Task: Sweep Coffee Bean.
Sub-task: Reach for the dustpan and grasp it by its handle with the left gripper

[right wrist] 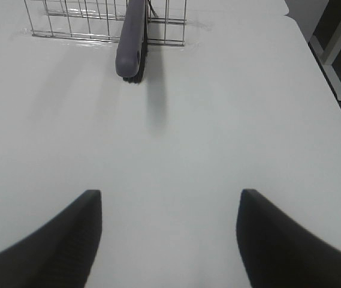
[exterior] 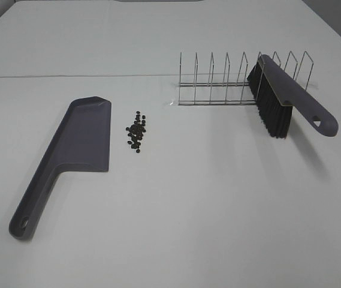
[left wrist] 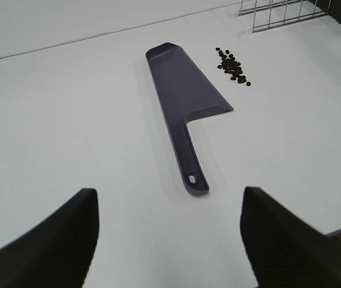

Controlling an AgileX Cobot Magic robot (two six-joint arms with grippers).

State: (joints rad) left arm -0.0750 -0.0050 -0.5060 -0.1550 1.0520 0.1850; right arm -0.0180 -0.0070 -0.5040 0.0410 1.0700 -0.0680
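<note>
The coffee beans (exterior: 136, 131) lie in a small loose cluster on the white table (exterior: 188, 210). They sit just beside the long edge of the grey dustpan's (exterior: 80, 144) blade, on the side facing the wire rack (exterior: 218, 84), close to the pan but not touching it. The dustpan lies flat, and its handle, with a hang hole at the end, slants away from the beans toward the table's near edge.

The rack stands well beyond the beans from the dustpan. In the slots at its end farthest from the dustpan rests the brush (exterior: 278, 99). It has a grey back and black bristles pointing downward, and its holed handle juts out of the rack.

The left gripper (left wrist: 169, 195) hangs over bare table just off the end of the dustpan's handle. Its two dark fingers are spread wide with nothing between them. The right gripper (right wrist: 170, 195) sits well away from the dustpan, facing the brush handle, its fingers likewise parted and empty.
</note>
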